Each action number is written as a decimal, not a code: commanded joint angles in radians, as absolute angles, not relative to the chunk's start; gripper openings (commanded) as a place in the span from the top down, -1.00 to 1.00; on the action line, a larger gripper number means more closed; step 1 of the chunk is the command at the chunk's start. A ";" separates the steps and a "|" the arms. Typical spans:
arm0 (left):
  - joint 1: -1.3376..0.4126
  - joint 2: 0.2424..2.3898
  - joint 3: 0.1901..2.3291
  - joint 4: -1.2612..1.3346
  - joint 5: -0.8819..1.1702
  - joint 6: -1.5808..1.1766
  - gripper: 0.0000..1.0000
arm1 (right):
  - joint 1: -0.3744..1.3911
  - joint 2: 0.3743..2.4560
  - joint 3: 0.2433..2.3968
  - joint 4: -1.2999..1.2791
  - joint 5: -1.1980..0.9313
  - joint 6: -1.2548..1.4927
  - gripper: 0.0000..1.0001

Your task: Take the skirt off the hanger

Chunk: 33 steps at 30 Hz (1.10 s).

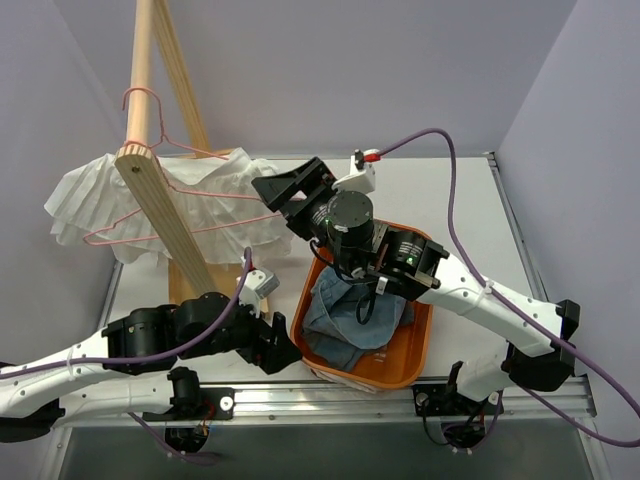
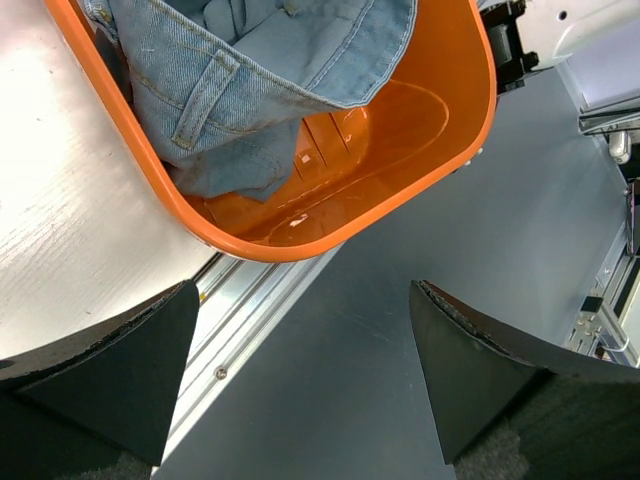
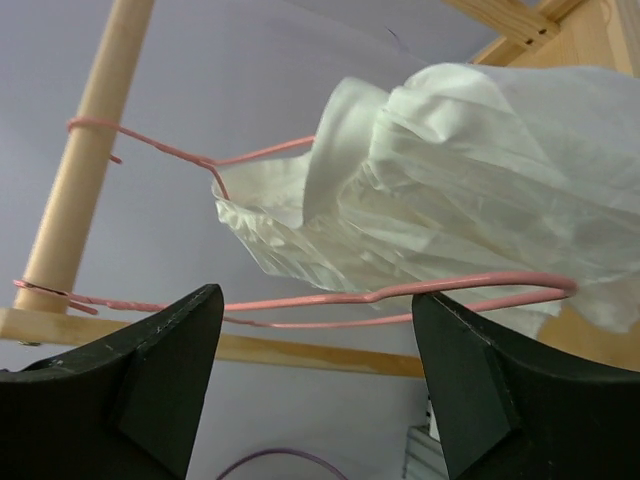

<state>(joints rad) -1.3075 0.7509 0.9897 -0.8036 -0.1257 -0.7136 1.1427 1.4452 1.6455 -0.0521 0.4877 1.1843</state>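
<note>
Skirt, white and pleated, hangs just beyond the right gripper, whose two dark fingers stand well apart and grip nothing. In the right wrist view the lower wire of the pink hanger crosses the gap at fingertip level, with the skirt bunched over it above and to the right; whether the tips touch the wire cannot be told. The hanger's hook loops round a pole of the wooden rack.

From above, the right arm reaches from its base diagonally across the table, wrist raised, and the right gripper points left at the skirt's near edge. There the skirt is spread along the hanger on both sides of the rack's slanted beam.

The left gripper is also wide open and empty. Its arm lies low along the table's near edge, bent toward the middle. Only its wrist view shows that the fingers hover past the table's edge, beside the rim of an orange basket holding a denim garment.
</note>
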 commanded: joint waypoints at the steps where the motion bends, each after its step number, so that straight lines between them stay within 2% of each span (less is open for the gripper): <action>1: -1.312 0.738 1.019 -0.739 -0.127 -0.706 -0.90 | 1.167 1.390 1.602 -0.078 0.451 1.192 -0.44; 8: -1.312 0.735 1.000 -0.739 -0.132 -0.710 -0.90 | 1.239 1.272 1.473 -0.052 0.468 1.183 -0.43; 12: -1.312 0.739 0.989 -0.736 -0.132 -0.712 -0.89 | 1.278 1.239 1.474 -0.038 0.466 1.149 -0.43; 17: -1.312 0.744 0.986 -0.715 -0.123 -0.712 -0.89 | 1.285 1.298 1.670 -0.118 0.500 0.945 -0.42; 19: -1.312 0.744 0.983 -0.712 -0.118 -0.715 -0.89 | 1.273 1.336 1.736 -0.158 0.540 0.775 -0.42; 22: -1.312 0.733 0.976 -0.710 -0.109 -0.716 -0.89 | 1.183 1.370 1.804 -0.176 0.535 0.580 -0.54; 26: -1.312 0.693 0.959 -0.729 -0.115 -0.719 -0.89 | 0.955 1.397 1.816 -0.189 0.356 0.542 -0.64; 27: -1.312 0.687 0.951 -0.735 -0.120 -0.719 -0.89 | 0.869 1.419 1.822 -0.183 0.230 0.535 -0.64; 30: -1.310 0.667 0.943 -0.744 -0.124 -0.718 -0.89 | 0.795 1.491 1.848 -0.163 0.053 0.503 -0.64; 33: -1.312 0.666 0.939 -0.746 -0.127 -0.713 -0.89 | 0.778 1.580 1.925 -0.190 -0.032 0.385 -0.62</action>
